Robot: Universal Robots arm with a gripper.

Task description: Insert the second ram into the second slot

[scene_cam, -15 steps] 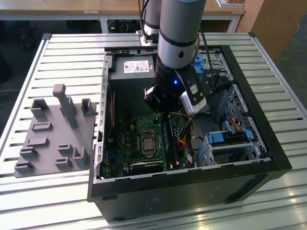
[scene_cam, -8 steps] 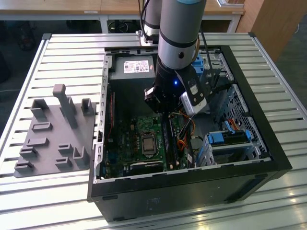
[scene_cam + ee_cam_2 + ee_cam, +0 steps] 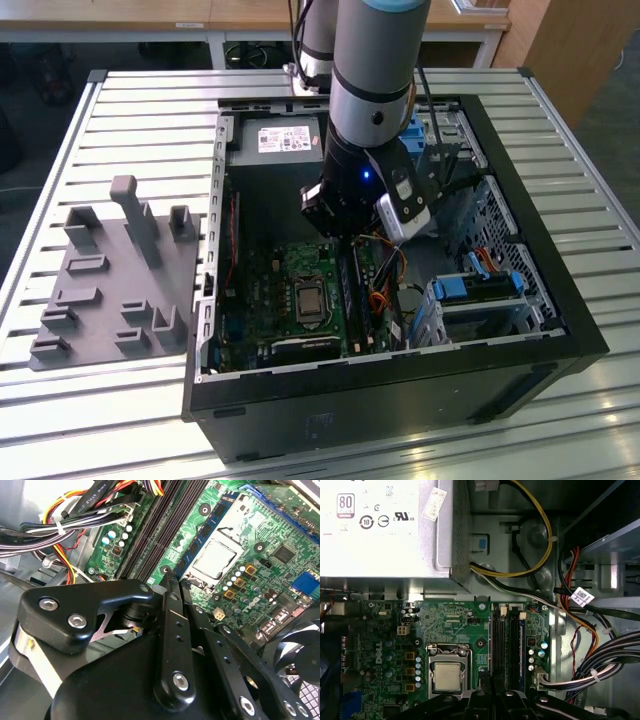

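Alignment step in hand: the gripper (image 3: pixel 170 577), clenched on the second ram (image 3: pixel 204 541), holds it edge-down beside the memory slots (image 3: pixel 502 645) along the motherboard (image 3: pixel 450 617) edge, apparently unseated; seating calls for parallel alignment with its slot and a straight downward press.

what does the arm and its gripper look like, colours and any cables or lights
The arm is a thick silver-grey tube with black joint bands. Its black wrist carries a small blue light, and black cables run down beside it. The gripper is matte black, built of linked bars dotted with silver screw heads.
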